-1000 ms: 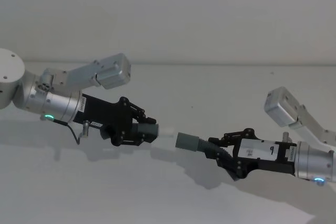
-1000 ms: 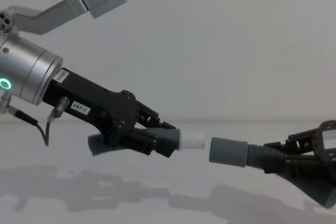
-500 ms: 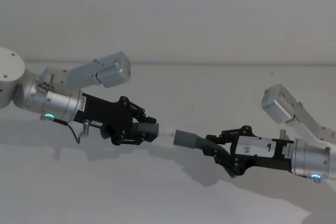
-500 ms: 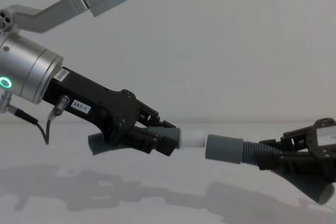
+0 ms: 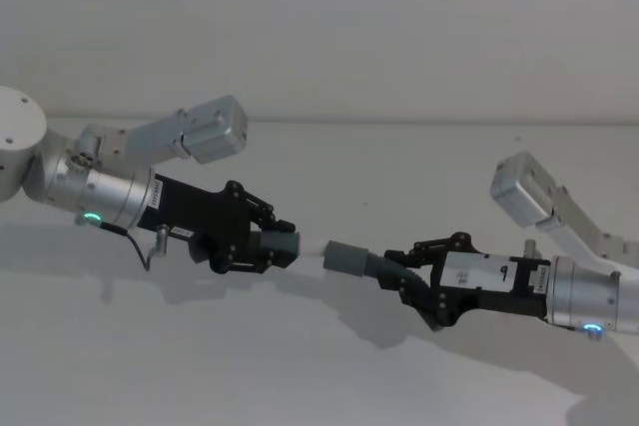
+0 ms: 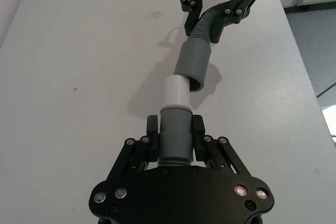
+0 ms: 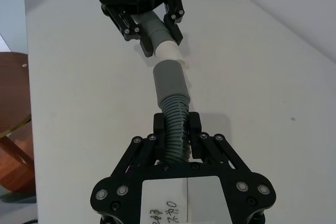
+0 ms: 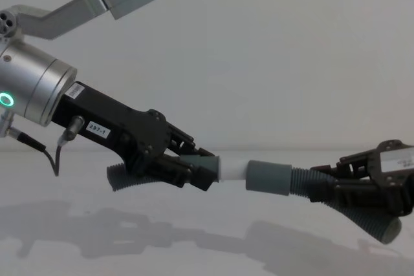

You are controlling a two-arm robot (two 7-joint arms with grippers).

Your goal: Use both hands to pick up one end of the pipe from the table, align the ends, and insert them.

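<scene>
Now I'm hovering both pieces above the table (image 5: 300, 366), ends not yet lined up, white spigot tip (image 6: 175, 92) just meeting the socket cuff (image 6: 193, 64); lining them up and seating it is what's left. Left gripper (image 6: 175, 129) is clamping the grey collar (image 6: 174, 141); right gripper (image 7: 176, 125) is pinching narrow on its corrugated hose (image 7: 175, 124).

Soft, even light is falling from above and washing the table (image 5: 329, 366) to a pale grey with a faint gloss. Diffuse shadows are lying beneath both arms in the head and chest views, and a sharper one is trailing beside the pipe (image 6: 195, 59) in the left wrist view. The wall behind is perhaps looking slightly grainy. Both wrist views are staying crisp up close.
</scene>
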